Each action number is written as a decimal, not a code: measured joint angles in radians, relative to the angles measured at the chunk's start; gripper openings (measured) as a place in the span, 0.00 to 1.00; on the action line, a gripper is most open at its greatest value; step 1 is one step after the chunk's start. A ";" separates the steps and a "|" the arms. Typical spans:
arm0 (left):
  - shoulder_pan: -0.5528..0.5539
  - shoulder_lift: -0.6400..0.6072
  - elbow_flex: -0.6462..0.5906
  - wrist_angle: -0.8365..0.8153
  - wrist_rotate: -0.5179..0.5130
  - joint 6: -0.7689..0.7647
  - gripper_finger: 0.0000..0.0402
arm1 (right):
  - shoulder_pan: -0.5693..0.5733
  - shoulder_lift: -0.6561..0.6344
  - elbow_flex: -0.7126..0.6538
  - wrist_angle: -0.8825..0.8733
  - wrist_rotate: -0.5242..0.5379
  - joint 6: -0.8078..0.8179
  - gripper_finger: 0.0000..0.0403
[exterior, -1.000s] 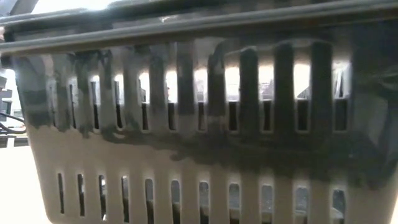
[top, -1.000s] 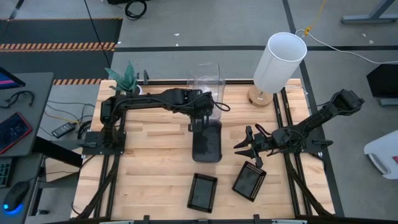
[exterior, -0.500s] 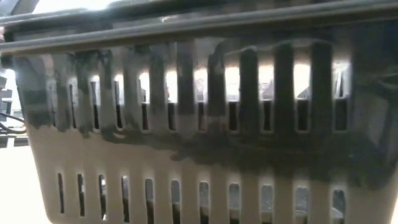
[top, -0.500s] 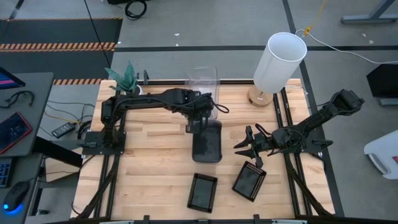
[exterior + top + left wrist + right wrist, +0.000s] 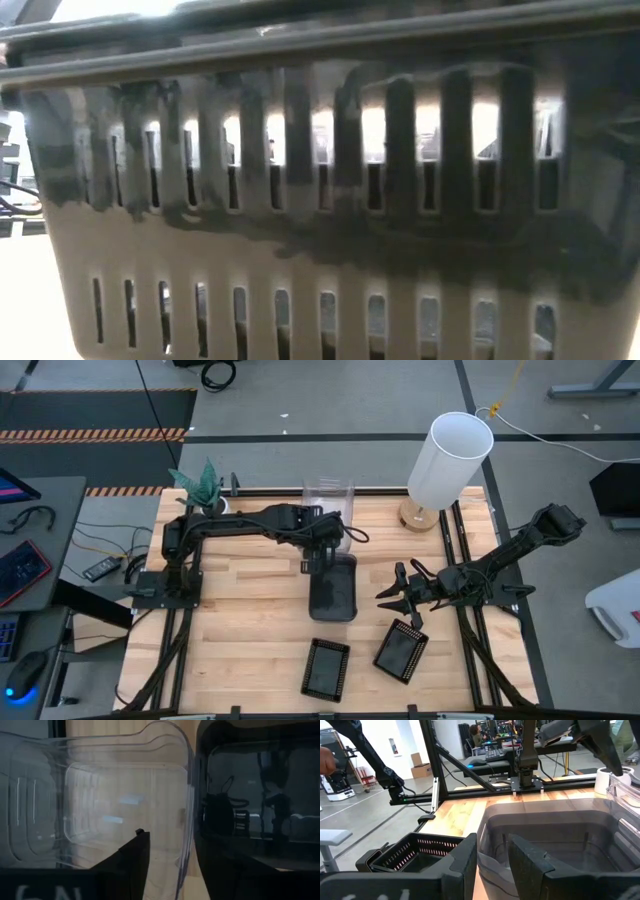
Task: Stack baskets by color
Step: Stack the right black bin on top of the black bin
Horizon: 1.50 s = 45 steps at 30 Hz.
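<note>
A clear basket (image 5: 328, 502) stands on the table at the far middle. Its near end wall is close against the far end of a smoky dark-grey basket (image 5: 333, 588). My left gripper (image 5: 322, 553) hangs open over where they meet, pointing steeply down. One finger (image 5: 134, 857) is inside the clear basket (image 5: 100, 805), apart from its near wall (image 5: 187, 820); the grey basket (image 5: 260, 805) is just beyond that wall. Two black mesh trays (image 5: 325, 667) (image 5: 401, 652) lie flat near the front edge. My right gripper (image 5: 395, 598) waits open and level, right of the grey basket (image 5: 555, 840).
A tall white lamp (image 5: 448, 460) stands at the far right and a small green plant (image 5: 200, 482) at the far left. A dark slotted basket wall (image 5: 320, 200) fills the low view. Bare wood lies at the table's left and near left.
The clear basket, which stood raised and tipped at the far end of the grey one, has sunk back down onto the table. Both arms have kept their places.
</note>
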 joint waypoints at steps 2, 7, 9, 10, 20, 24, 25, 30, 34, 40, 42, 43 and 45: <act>-0.008 0.000 0.000 0.000 -0.002 -0.012 0.43 | 0.000 0.000 0.000 0.000 -0.003 0.000 0.28; -0.057 -0.029 0.000 -0.022 -0.004 -0.044 0.40 | 0.000 0.000 0.000 -0.004 -0.016 0.008 0.28; -0.094 -0.051 0.000 -0.020 -0.003 -0.070 0.38 | 0.003 0.000 0.000 -0.008 -0.016 0.008 0.28; -0.115 -0.060 0.000 -0.027 0.002 -0.088 0.36 | 0.006 0.000 0.000 -0.009 -0.016 0.007 0.28; -0.349 -0.078 -0.057 -0.030 0.208 -0.228 0.29 | 0.040 0.000 0.000 -0.027 0.002 0.038 0.28; -0.434 -0.077 -0.129 -0.031 0.171 -0.263 0.29 | 0.059 0.000 0.000 -0.025 0.010 0.077 0.28; -0.453 -0.077 -0.151 -0.022 0.164 -0.274 0.29 | 0.064 0.000 0.000 -0.025 0.014 0.087 0.28; -0.544 -0.078 -0.231 0.037 0.070 -0.324 0.29 | 0.095 0.000 0.000 -0.062 0.085 0.176 0.28; -0.607 -0.087 -0.275 0.077 -0.062 -0.347 0.29 | 0.117 0.000 0.004 -0.082 0.114 0.192 0.27; -0.658 -0.180 -0.430 0.197 -0.149 -0.365 0.29 | 0.132 0.000 0.119 -0.260 0.134 0.191 0.25; -0.659 -0.230 -0.498 0.264 -0.153 -0.371 0.29 | 0.131 0.000 0.170 -0.347 0.135 0.190 0.24; -0.659 -0.258 -0.531 0.280 -0.156 -0.376 0.29 | 0.131 0.000 0.195 -0.389 0.135 0.189 0.24; -0.659 -0.318 -0.597 0.345 -0.167 -0.379 0.29 | 0.131 0.000 0.237 -0.468 0.135 0.193 0.24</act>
